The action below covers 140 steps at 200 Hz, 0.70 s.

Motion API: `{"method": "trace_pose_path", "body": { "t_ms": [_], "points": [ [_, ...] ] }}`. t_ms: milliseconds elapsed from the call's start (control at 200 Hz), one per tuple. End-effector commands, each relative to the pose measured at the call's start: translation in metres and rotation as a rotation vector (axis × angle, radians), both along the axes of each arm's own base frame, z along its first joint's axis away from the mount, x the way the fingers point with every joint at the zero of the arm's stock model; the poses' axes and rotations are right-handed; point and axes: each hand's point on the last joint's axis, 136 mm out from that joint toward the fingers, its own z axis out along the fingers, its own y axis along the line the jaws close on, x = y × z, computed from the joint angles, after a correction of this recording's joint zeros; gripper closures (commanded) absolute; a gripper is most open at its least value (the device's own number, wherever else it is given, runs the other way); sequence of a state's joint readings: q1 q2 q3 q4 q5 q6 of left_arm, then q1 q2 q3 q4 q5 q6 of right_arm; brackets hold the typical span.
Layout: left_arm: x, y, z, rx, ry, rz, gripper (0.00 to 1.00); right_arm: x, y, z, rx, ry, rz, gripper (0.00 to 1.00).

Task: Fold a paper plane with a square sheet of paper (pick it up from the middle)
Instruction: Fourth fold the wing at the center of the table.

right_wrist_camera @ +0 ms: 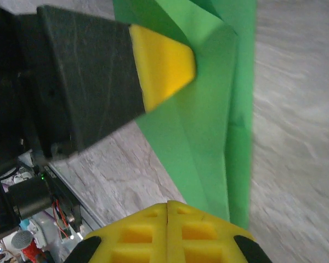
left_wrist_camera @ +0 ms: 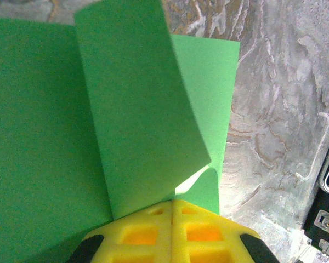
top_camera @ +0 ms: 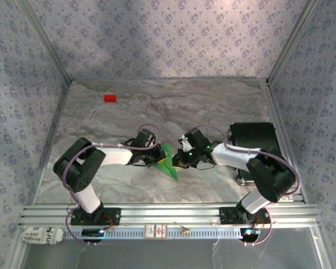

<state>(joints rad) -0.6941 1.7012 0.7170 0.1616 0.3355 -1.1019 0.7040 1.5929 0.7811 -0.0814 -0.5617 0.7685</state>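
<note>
**A:** From above, we see the green paper (top_camera: 168, 165), folded into a narrow pointed shape, lying on the marble table (top_camera: 213, 106). The left gripper (top_camera: 155, 153) is at its left edge and the right gripper (top_camera: 179, 159) at its right.

**B:** We also see a red block (top_camera: 110, 98) at the far left, well apart.

**A:** On the left wrist, we find the yellow fingers (left_wrist_camera: 148, 233) pressed together with no gap. A flap of the green paper (left_wrist_camera: 137, 109) stands up just beyond them. We cannot tell whether they pinch it.

**B:** On the right wrist, our fingers (right_wrist_camera: 142, 235) are likewise closed on nothing we can see. The green paper (right_wrist_camera: 208, 137) ends just beside them, and the left gripper's yellow tip sits over it.
</note>
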Motion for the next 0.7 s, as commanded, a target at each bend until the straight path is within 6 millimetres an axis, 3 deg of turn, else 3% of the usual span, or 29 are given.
{"method": "trace_pose_path", "body": {
  "t_ms": [0,170,420,545,695],
  "points": [
    [-0.02,0.025,-0.027,0.112,0.084,0.04,0.94,0.012,0.016,-0.004,-0.004,-0.008,-0.004,0.94],
    [-0.02,0.024,-0.026,0.108,0.08,0.042,0.94,0.014,0.024,-0.02,-0.011,0.023,-0.01,0.94],
    [-0.012,0.014,-0.009,0.063,0.03,0.011,0.93,-0.02,-0.023,-0.076,-0.161,0.132,-0.052,0.97],
    [-0.004,0.004,0.013,0.023,-0.035,-0.029,0.89,-0.029,-0.032,-0.083,-0.159,0.155,-0.047,0.98],
    [0.0,-0.006,0.036,-0.029,-0.102,-0.076,0.9,-0.025,-0.032,-0.079,-0.132,0.152,-0.03,0.98]
  ]
}}
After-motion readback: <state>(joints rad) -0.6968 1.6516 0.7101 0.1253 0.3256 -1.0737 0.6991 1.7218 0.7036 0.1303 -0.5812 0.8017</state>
